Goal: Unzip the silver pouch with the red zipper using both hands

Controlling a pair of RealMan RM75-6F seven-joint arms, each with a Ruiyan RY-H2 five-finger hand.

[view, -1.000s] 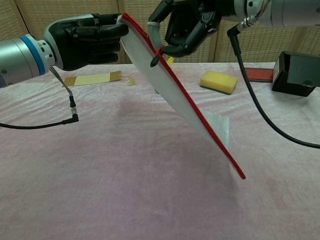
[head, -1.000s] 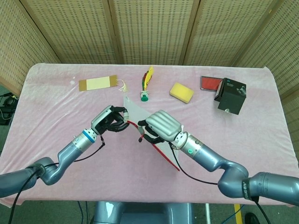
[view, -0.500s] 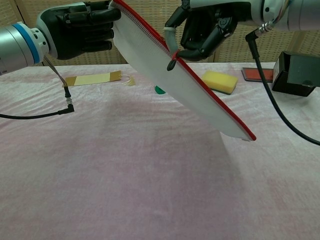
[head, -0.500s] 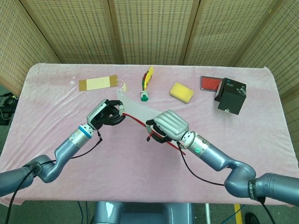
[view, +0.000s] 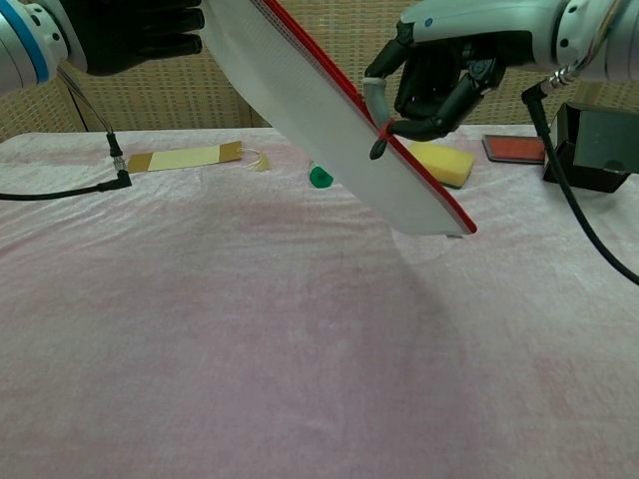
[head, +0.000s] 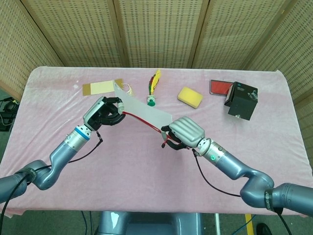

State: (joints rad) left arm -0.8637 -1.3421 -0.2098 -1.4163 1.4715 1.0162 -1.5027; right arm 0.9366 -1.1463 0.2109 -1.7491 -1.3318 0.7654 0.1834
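The silver pouch (head: 144, 113) (view: 329, 120) with its red zipper edge hangs in the air above the pink table (head: 58, 98), stretched between both hands. My left hand (head: 103, 112) (view: 130, 30) grips its upper left corner. My right hand (head: 184, 132) (view: 444, 70) pinches the black zipper pull (view: 376, 148) with thumb and finger, well along the red zipper toward the pouch's lower right end. The pouch slopes down from left to right in the chest view.
On the table's far side lie a tan bookmark with a tassel (head: 100, 87), a shuttlecock with a green base (head: 152, 90), a yellow sponge (head: 190, 97), a red card (head: 220, 87) and a black box (head: 241, 100).
My left hand has lifted its pouch corner up and to the left. My right hand has drawn the zipper pull further right along the zipper, and the pouch now lies flatter.
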